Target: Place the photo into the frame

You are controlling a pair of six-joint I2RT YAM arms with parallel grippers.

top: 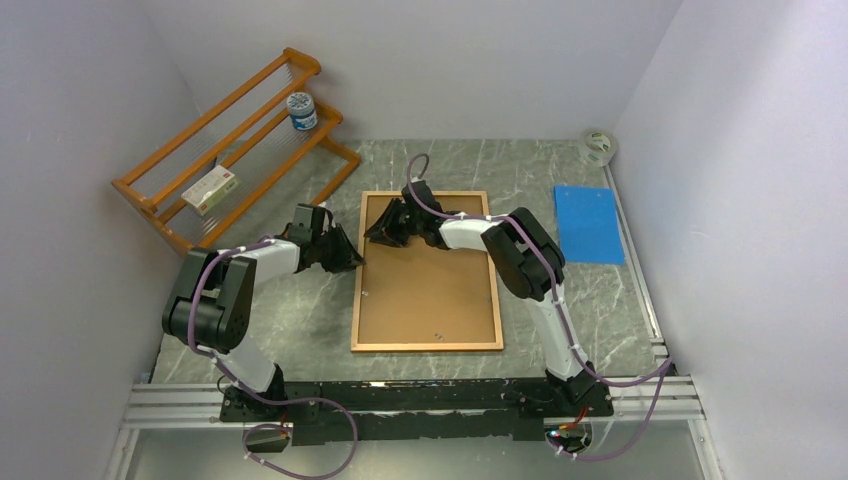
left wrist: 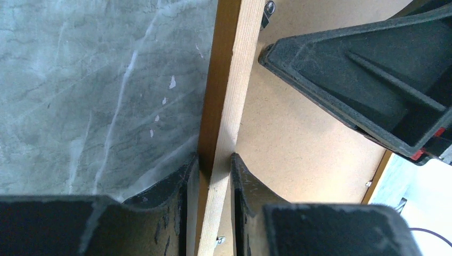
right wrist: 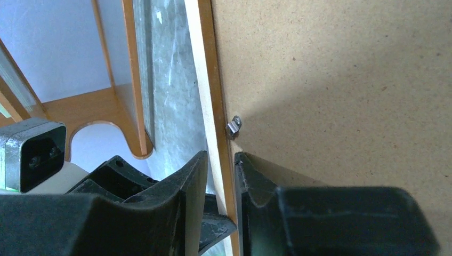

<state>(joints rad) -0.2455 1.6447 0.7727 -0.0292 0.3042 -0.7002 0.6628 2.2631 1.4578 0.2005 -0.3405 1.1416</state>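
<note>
where the grey-green marbled surface (top: 300, 320) meets plain white walls (top: 90, 90), the top view shows the frame (top: 427, 346) lying flat in the middle, back up, its thin light-wood border around a matte brown backing board (top: 430, 290). the left hand (top: 354, 261) is at the frame's left rail, and the right hand (top: 373, 235) is just beyond it, near the far left corner. an orange slatted wooden rack (top: 240, 150) stands far left with a blue-lidded jar (top: 302, 112) on it. a flat blue sheet (top: 588, 222) lies to the right, apart from the frame, and a tape roll (top: 598, 146) sits in the far right corner.

in the left wrist view, the left hand's black, scuffed fingers (left wrist: 184, 197) are narrow, one on each side of the pale raw-wood rail, pinching it. veined stone pattern shows on one side and fibrous board on the other.

in the right wrist view, the right hand's fingers (right wrist: 189, 184) also clamp narrowly on the rail, just beside a small bent metal tab (right wrist: 233, 127) at the speckled board's edge.
</note>
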